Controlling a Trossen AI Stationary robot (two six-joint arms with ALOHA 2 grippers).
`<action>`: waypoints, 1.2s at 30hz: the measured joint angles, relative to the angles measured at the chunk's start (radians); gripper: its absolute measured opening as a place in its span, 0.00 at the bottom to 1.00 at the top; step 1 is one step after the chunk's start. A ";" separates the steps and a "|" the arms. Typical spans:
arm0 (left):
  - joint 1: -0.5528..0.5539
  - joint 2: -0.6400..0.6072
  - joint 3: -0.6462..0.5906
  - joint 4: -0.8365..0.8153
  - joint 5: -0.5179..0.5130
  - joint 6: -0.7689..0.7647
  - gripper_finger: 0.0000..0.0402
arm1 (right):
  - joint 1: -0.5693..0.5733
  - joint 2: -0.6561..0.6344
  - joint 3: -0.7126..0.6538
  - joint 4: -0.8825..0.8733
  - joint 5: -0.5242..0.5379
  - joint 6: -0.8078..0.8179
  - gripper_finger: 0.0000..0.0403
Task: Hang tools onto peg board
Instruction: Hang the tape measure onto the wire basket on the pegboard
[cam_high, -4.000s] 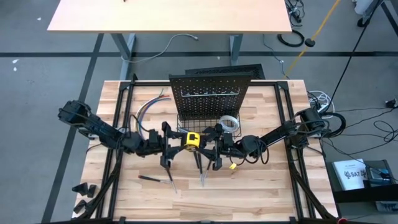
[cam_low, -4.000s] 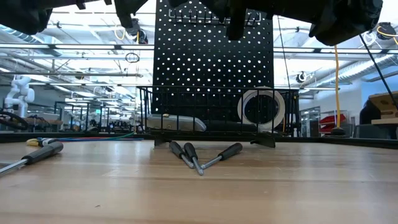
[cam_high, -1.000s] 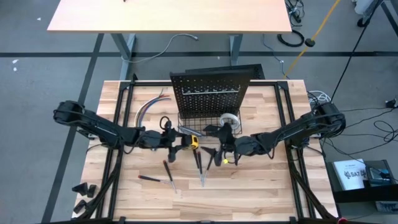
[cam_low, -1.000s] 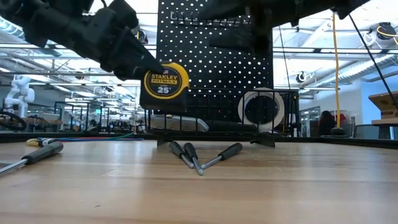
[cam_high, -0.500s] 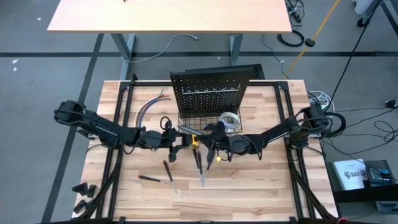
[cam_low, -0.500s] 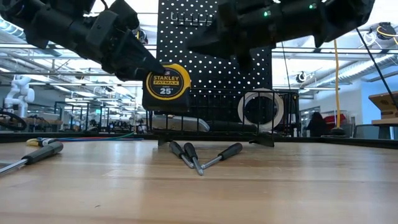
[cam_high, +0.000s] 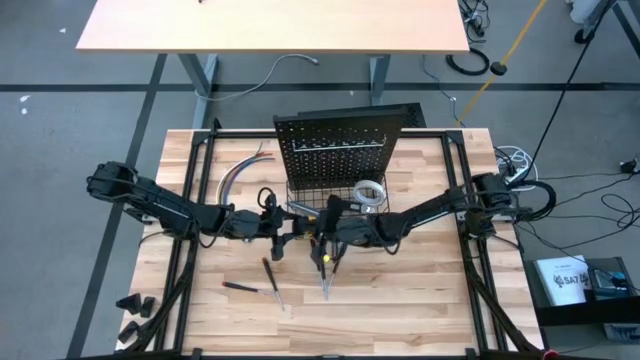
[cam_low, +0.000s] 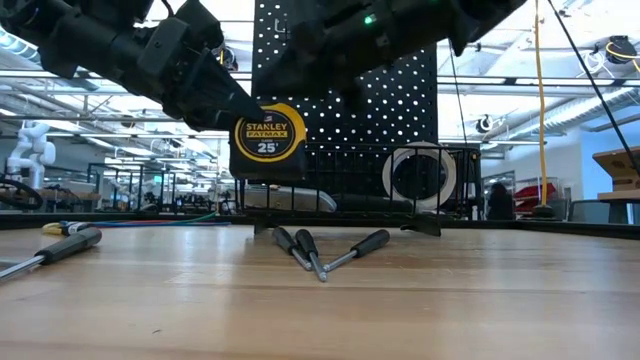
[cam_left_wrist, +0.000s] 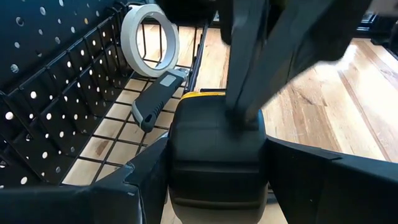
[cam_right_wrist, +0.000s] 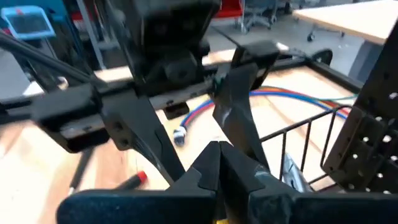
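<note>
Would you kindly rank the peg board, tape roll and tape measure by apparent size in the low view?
1. Upright black perforated metal peg board, clearly largest.
2 and 3. Yellow-black tape measure and white tape roll look alike; the tape measure hangs nearer the camera, held by the left gripper, so unranked.

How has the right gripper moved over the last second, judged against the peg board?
Yes. The right gripper has slid slightly leftward in the high view, staying below the peg board and beside the tape measure.
</note>
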 joint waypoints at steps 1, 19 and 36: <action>0.000 0.000 0.000 0.000 0.000 -0.002 0.55 | 0.000 0.006 0.003 -0.012 0.000 0.005 0.00; 0.001 0.004 -0.004 -0.022 0.011 -0.001 0.55 | -0.009 -0.052 0.004 -0.013 0.025 -0.028 0.00; 0.001 0.000 -0.002 0.020 0.006 -0.007 0.55 | -0.072 -0.418 0.007 0.028 0.215 -0.575 0.00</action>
